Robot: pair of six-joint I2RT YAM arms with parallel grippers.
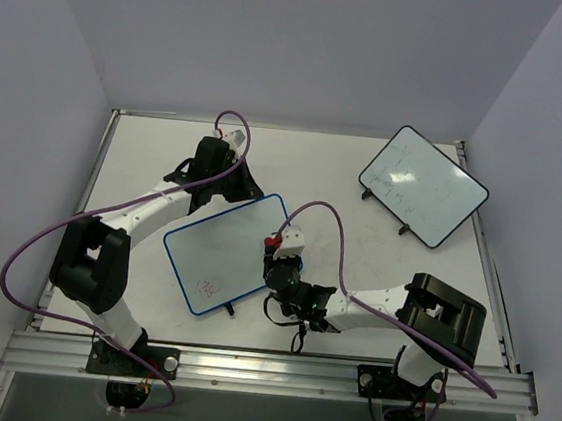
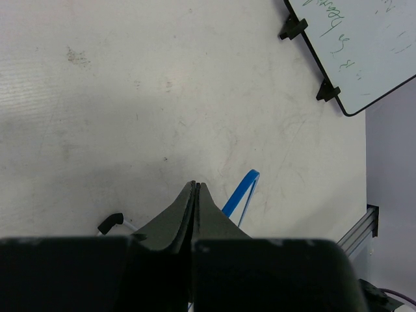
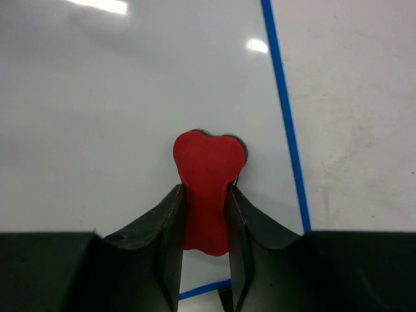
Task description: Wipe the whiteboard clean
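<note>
The whiteboard [image 1: 221, 255], blue-rimmed, lies at the table's middle with red scribbles [image 1: 209, 288] near its front corner. My right gripper [image 1: 274, 255] is shut on a red eraser [image 1: 273, 240] at the board's right edge. In the right wrist view the eraser [image 3: 208, 156] sits between the fingers, against the white surface [image 3: 97, 97] just left of the blue rim [image 3: 281, 97]. My left gripper [image 1: 205, 195] is shut at the board's far edge. In the left wrist view its fingertips [image 2: 196, 186] meet, with a piece of blue rim [image 2: 240, 193] and a black foot [image 2: 110, 223] beside them.
A black-rimmed whiteboard [image 1: 425, 183] with faint dark marks stands at the back right; it also shows in the left wrist view [image 2: 364, 45]. Purple cables loop over both arms. The metal rail [image 1: 264, 370] runs along the near edge.
</note>
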